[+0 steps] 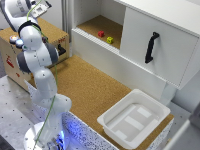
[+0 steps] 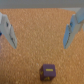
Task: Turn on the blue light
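Note:
In the wrist view my gripper [image 2: 40,31] is open, its two pale fingers [image 2: 9,31] spread wide above a cork surface [image 2: 40,50]. A small purple block with a lighter top [image 2: 47,71], possibly a button, sits on the cork, apart from the fingers and outside the gap between them. Nothing is held. No lit blue light shows in the wrist view. In the exterior view the white arm [image 1: 36,55] rises toward the upper left corner. Its hand is mostly hidden there, and the purple block cannot be made out.
A wooden box with a cork top [image 1: 54,29] stands behind the arm. A white cabinet [image 1: 150,45] has a black handle [image 1: 151,47] and an open shelf holding a red [image 1: 101,34] and a yellow [image 1: 110,39] object. A white bin [image 1: 134,117] sits on the cork table. Blue glow [image 1: 70,127] shows by the arm's base.

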You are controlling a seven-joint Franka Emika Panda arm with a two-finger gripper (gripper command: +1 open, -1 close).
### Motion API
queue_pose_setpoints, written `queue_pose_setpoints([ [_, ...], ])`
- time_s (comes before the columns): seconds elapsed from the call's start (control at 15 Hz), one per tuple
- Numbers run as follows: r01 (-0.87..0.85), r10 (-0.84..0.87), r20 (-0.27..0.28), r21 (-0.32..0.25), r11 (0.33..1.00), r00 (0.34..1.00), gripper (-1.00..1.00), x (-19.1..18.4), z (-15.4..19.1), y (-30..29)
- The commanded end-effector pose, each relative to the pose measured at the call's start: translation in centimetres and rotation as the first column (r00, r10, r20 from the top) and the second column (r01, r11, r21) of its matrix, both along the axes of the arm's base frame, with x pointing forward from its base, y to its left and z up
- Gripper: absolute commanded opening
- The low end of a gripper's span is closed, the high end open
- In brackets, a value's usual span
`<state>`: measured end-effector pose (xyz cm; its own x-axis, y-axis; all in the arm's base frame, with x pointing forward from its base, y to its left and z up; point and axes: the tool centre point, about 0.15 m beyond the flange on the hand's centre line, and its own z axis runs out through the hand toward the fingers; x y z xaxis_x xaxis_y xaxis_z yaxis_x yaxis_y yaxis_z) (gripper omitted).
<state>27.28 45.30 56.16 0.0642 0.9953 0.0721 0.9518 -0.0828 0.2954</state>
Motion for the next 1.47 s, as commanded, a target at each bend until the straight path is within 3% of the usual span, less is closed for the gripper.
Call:
queue_pose_setpoints([
  [0.0,0.014,-0.012,-0.066,0.027,1.000,0.998,1.00,0.3,-3.8,-5.9],
  [0.4,0.297,-0.274,-0.154,0.151,0.943,0.949,1.00,-0.3,-8.1,-13.3],
  [0.47,0.338,-0.312,-0.157,0.185,0.923,0.937,1.00,-0.5,-8.4,-13.9],
  [0.67,0.478,-0.474,-0.087,0.285,0.831,0.876,1.00,-1.0,-7.6,-14.6],
  [0.8,0.570,-0.573,-0.105,0.348,0.744,0.813,1.00,-1.2,-7.4,-14.5],
  [1.2,0.738,-0.725,-0.161,0.254,0.625,0.670,1.00,-0.6,-9.3,-14.7],
  [1.4,0.725,-0.712,-0.158,0.246,0.643,0.684,1.00,-0.1,-10.0,-14.8],
])
